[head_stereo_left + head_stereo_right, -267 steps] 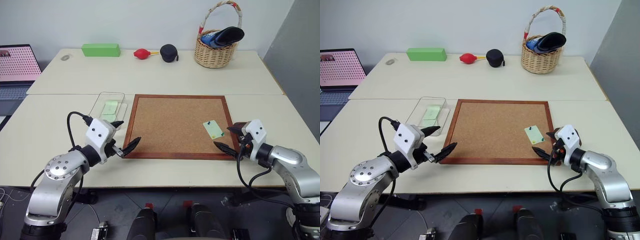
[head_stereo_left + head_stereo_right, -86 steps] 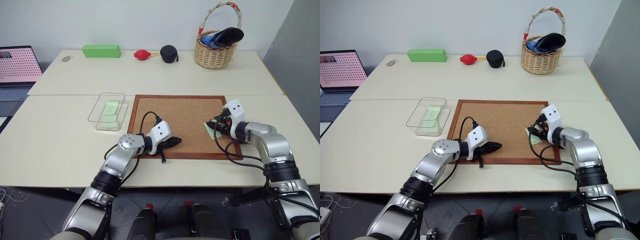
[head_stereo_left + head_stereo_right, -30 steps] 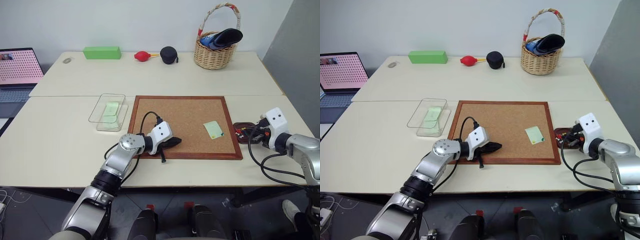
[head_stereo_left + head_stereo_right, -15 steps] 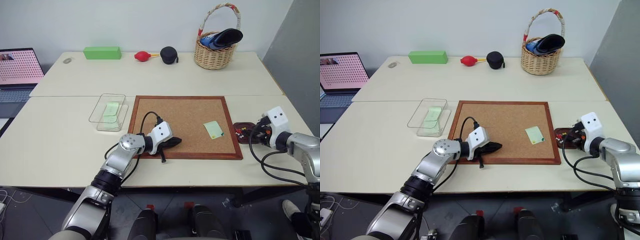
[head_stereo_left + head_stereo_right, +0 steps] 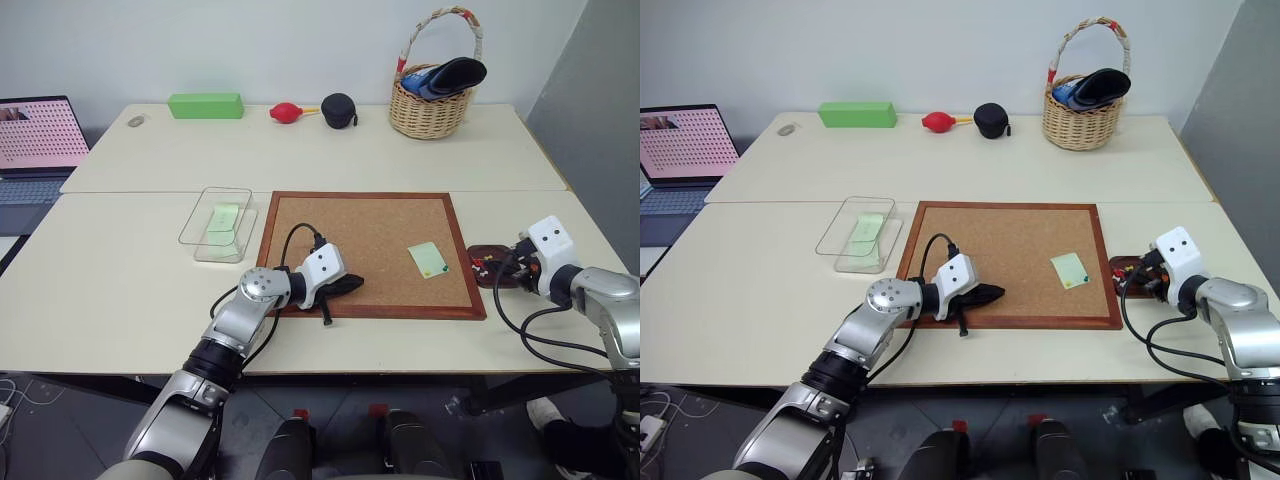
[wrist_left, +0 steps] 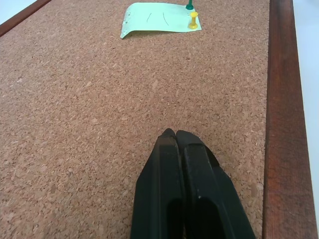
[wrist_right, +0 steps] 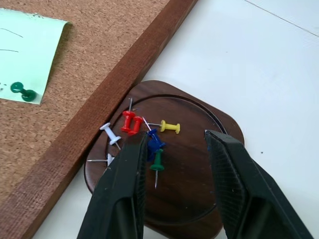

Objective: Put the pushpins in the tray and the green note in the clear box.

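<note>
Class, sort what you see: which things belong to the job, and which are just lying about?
Job: note, pushpins, tray, clear box.

Lying about: basket, green block, red bulb, black pouch, laptop.

- left gripper: fingers pressed shut together, nothing between them, tips low and pointing toward the robot's right, arm bent across the front with a black cable looped over the wrist
- right gripper: fingers parted with a clear gap, nothing pinched, angled downward, forearm reaching out on the right side, black cable hanging below the wrist
</note>
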